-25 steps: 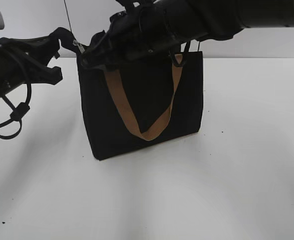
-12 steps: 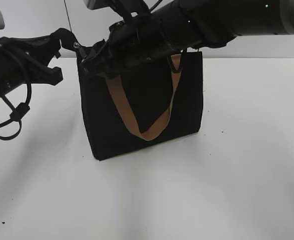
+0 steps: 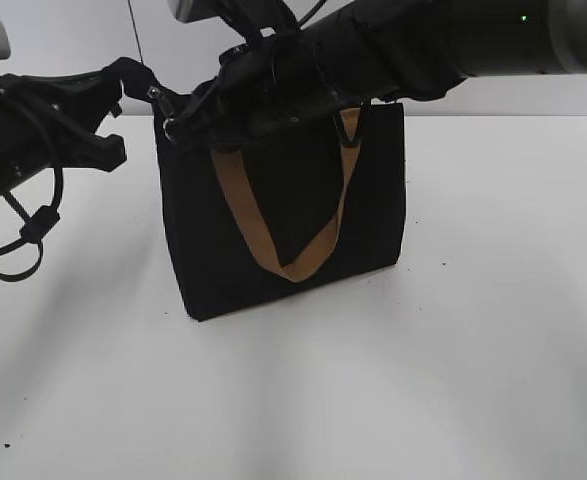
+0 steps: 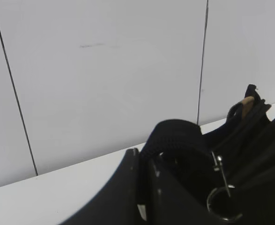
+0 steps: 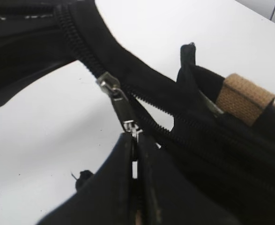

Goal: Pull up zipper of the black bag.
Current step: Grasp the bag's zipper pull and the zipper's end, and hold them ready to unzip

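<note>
The right arm reaches in from the upper right and lies low across the top rim of the black bag (image 3: 283, 215), which stands upright on the white table (image 3: 473, 350); its right gripper (image 3: 173, 125) ends at the bag's top corner on the far side from its own base. The left arm comes in level from the opposite side, and the left gripper (image 3: 128, 75) meets that same corner.

The right wrist view shows the zipper (image 5: 113, 89): its silver slider sits on the black teeth just ahead of the fingertips, and the right gripper (image 5: 135, 140) is pinched together on the pull tab. A tan strap (image 5: 245, 98) end pokes out beyond it.

In the left wrist view, the left gripper (image 4: 149, 161) is closed on a black fabric loop (image 4: 174, 136) at the bag's end, with a metal ring (image 4: 221, 206) just beside it
</note>
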